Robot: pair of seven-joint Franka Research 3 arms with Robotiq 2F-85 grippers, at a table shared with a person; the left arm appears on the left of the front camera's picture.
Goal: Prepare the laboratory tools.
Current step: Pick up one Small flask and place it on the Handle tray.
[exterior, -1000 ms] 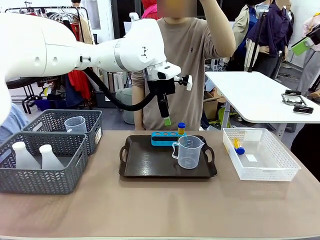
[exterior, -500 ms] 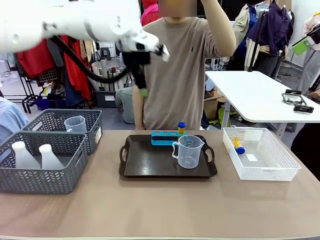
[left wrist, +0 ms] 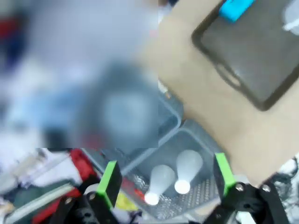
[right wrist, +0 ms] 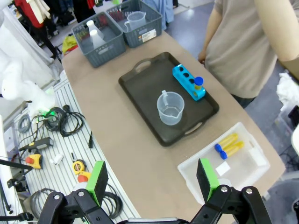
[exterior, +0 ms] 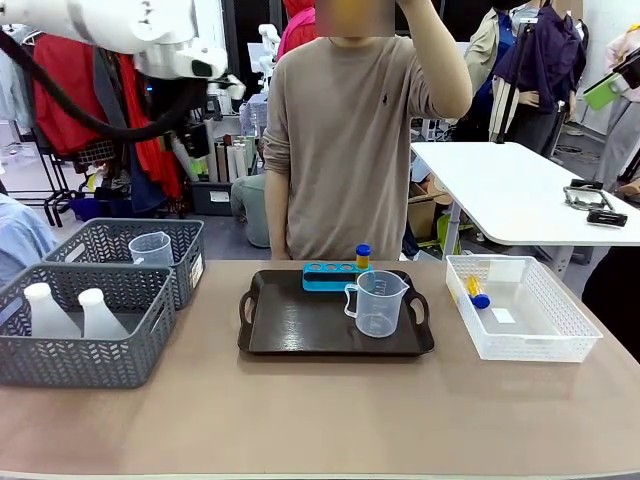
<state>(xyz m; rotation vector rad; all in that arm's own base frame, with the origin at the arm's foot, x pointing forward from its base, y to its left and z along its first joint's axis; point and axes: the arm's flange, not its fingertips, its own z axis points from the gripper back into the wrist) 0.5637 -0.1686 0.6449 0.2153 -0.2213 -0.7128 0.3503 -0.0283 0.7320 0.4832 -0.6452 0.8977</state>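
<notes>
The left gripper gapes empty above the grey basket with two flasks (a blurred view); the right gripper is likewise spread, holding nothing. A jug stands on the tray, one tube in the rack, and two tubes in the white basket.

Dark tray in the middle, blue rack on it, grey baskets left, white mesh basket right
</notes>
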